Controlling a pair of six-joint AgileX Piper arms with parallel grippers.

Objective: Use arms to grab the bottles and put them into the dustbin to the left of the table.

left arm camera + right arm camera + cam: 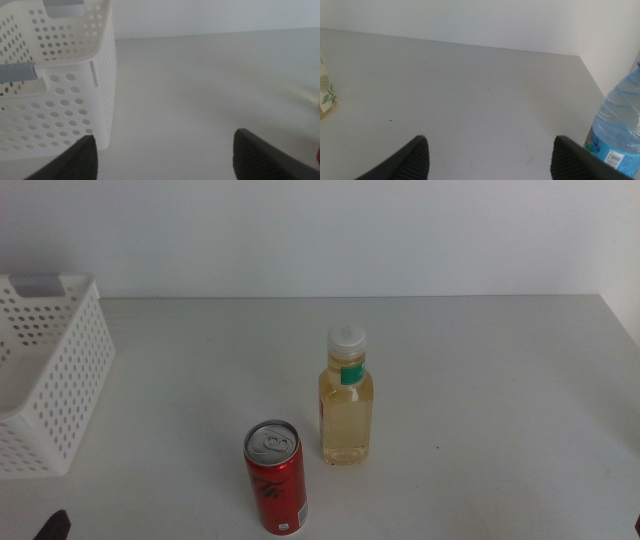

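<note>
Wide grey-white table, bare across the right half. At far left, white perforated dustbin, upright, interior mostly hidden. Near centre, clear bottle upright, white-capped, green-labelled, nearly full of yellow liquid. Just left and nearer, red can, upright, top sealed, close to the bottle. Water bottle, blue-labelled, seen only from the right wrist. Left gripper spread wide, beside the dustbin. Right gripper spread wide, empty.

Water bottle beside spread jaws
</note>
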